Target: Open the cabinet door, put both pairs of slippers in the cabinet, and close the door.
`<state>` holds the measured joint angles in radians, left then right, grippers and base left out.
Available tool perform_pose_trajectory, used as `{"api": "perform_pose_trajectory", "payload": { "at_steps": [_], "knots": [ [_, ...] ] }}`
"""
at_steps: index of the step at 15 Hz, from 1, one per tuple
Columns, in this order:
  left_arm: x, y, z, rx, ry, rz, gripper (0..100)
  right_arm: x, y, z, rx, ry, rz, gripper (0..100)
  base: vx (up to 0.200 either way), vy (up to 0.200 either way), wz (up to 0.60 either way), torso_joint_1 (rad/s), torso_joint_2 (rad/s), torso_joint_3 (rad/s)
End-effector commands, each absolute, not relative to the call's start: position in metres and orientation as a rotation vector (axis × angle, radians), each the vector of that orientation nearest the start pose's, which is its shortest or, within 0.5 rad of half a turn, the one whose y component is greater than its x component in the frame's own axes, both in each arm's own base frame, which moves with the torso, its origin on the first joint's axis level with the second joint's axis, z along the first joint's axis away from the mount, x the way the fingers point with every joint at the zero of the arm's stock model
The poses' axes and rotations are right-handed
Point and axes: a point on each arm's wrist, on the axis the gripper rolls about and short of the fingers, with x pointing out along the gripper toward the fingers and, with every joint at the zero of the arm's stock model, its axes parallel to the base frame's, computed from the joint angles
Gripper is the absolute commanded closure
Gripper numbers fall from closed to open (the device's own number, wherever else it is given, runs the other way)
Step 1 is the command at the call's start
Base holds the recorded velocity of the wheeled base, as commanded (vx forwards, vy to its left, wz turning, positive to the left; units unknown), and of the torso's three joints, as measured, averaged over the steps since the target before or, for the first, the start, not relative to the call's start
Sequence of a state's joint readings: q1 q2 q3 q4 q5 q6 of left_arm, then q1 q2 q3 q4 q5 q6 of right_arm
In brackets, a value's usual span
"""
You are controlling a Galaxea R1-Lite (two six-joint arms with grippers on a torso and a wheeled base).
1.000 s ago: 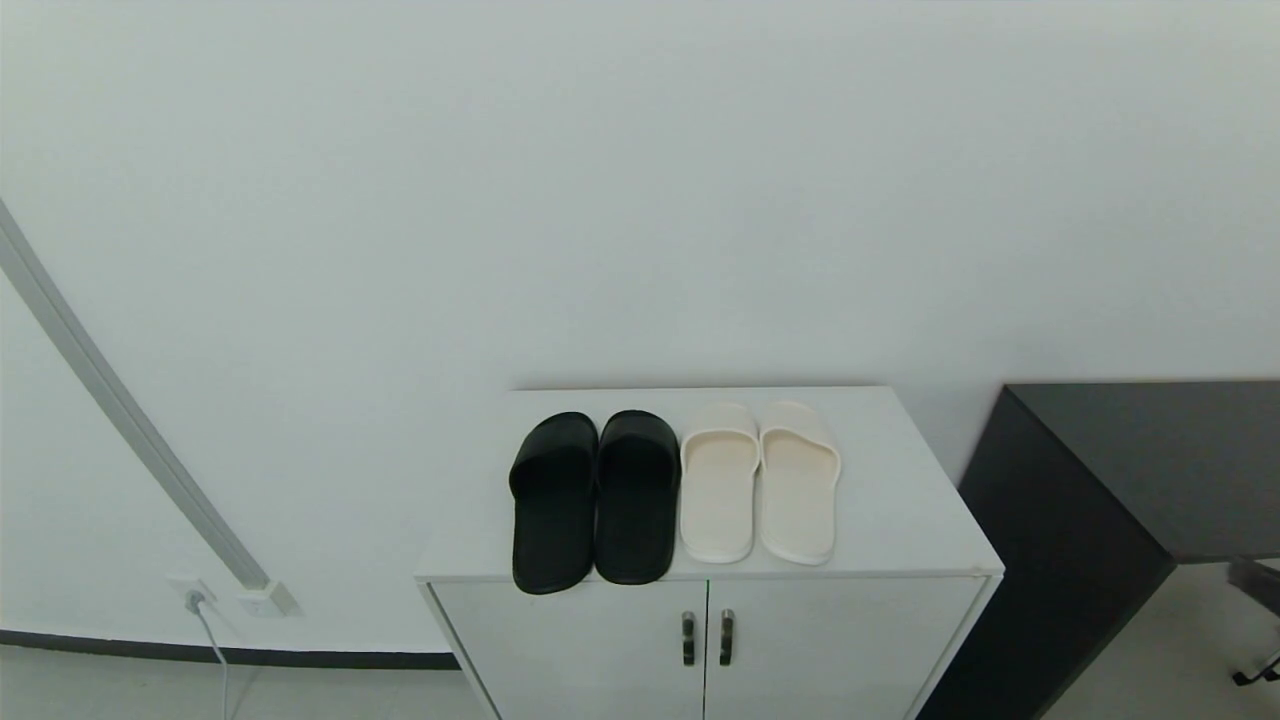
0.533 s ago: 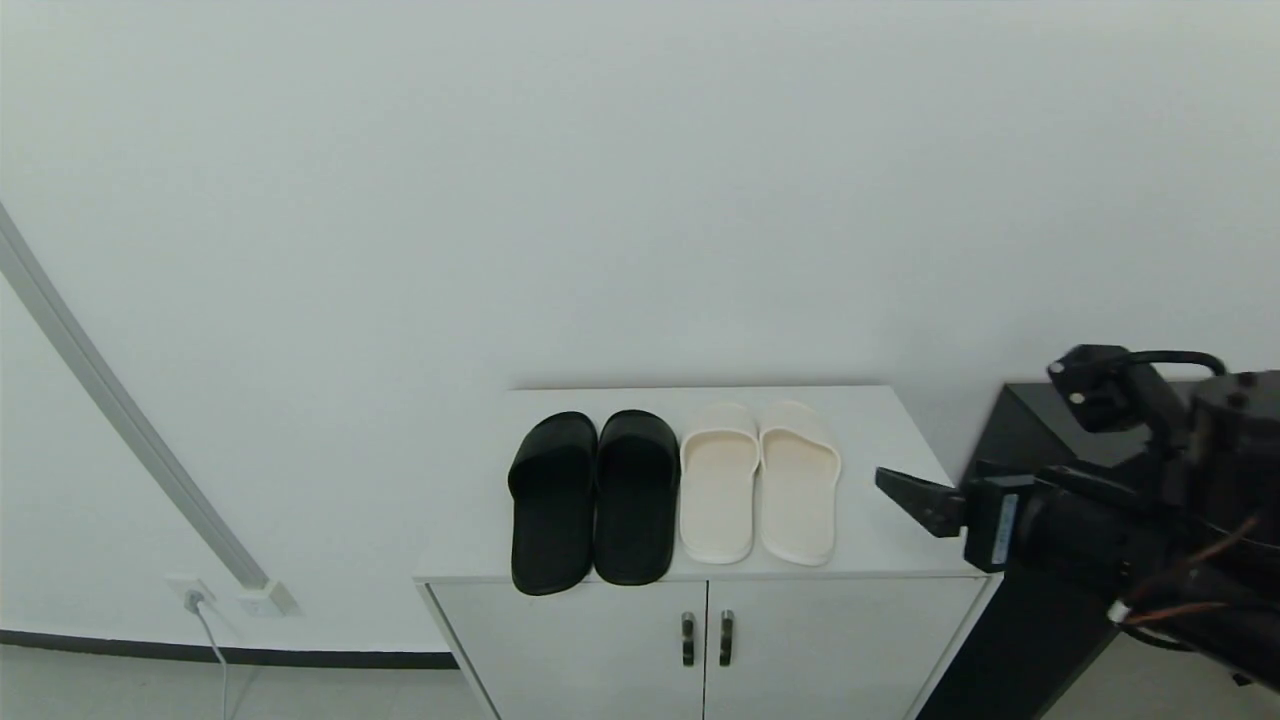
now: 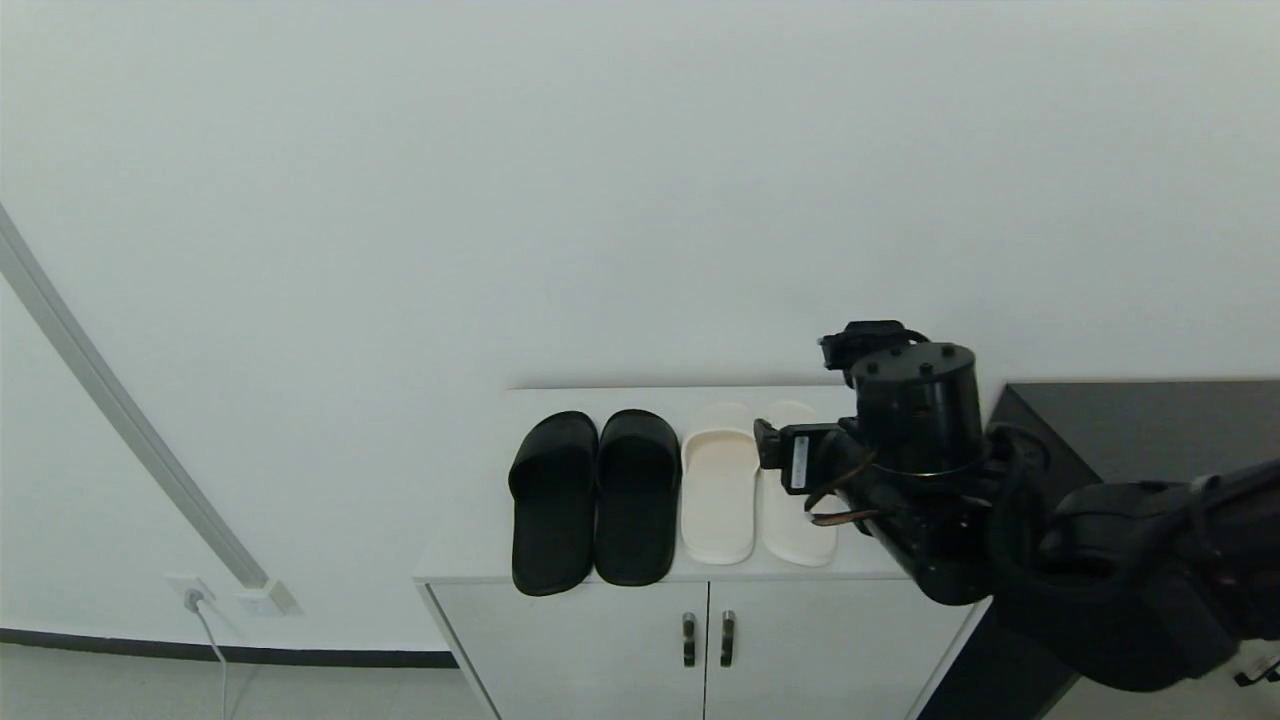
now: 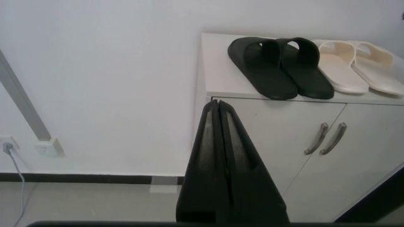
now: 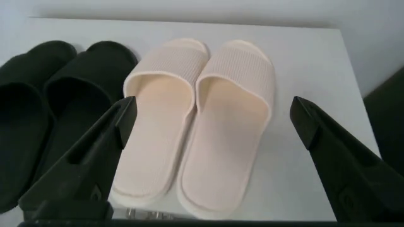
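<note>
A white cabinet (image 3: 470,545) stands against the wall with both doors shut and two handles (image 3: 707,638) at the middle seam. On its top lie a black pair of slippers (image 3: 595,495) and, to their right, a cream pair of slippers (image 3: 730,490). My right gripper (image 3: 768,443) hovers over the cream pair, and its arm hides the top's right end. From the right wrist, that gripper (image 5: 213,107) stands open above the cream slippers (image 5: 199,113), holding nothing. My left gripper (image 4: 218,104) is shut and empty, low and left of the cabinet (image 4: 265,132).
A black table (image 3: 1150,420) stands close against the cabinet's right side. On the wall to the left are a slanted cable duct (image 3: 100,390) and a socket with a plugged cable (image 3: 195,598). Open floor lies left of the cabinet.
My right arm came in from the right and moved left across the cabinet top until it was over the cream slippers. The slippers and doors have not moved.
</note>
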<state>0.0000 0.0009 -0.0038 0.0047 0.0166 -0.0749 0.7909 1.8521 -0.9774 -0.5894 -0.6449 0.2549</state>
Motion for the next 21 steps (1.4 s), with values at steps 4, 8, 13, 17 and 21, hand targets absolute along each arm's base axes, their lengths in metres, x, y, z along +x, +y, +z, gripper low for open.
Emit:
{"api": "perform_pose_trajectory", "payload": {
  "at_steps": [4, 8, 13, 17, 21],
  "knots": [
    [-0.023, 0.0, 0.076, -0.075, 0.002, 0.017, 100, 0.281, 0.268, 0.133, 0.014, 0.277, 0.101, 0, 0.0, 0.0, 0.0, 0.0, 0.0, 0.0],
    [-0.023, 0.0, 0.076, -0.074, 0.001, 0.015, 100, 0.304, 0.281, 0.094, 0.021, 0.261, 0.088, 0, 0.0, 0.0, 0.0, 0.0, 0.0, 0.0],
    [-0.023, 0.0, 0.076, -0.075, 0.001, 0.017, 100, 0.348, 0.286, 0.081, 0.04, 0.212, 0.037, 0, 0.0, 0.0, 0.0, 0.0, 0.0, 0.0],
    [-0.023, 0.0, 0.076, -0.074, 0.001, 0.015, 100, 0.367, 0.286, 0.075, 0.033, 0.202, 0.016, 0, 0.0, 0.0, 0.0, 0.0, 0.0, 0.0],
    [-0.023, 0.0, 0.076, -0.075, 0.001, 0.017, 100, 0.368, 0.288, 0.071, 0.025, 0.21, 0.017, 0, 0.0, 0.0, 0.0, 0.0, 0.0, 0.0]
  ]
}}
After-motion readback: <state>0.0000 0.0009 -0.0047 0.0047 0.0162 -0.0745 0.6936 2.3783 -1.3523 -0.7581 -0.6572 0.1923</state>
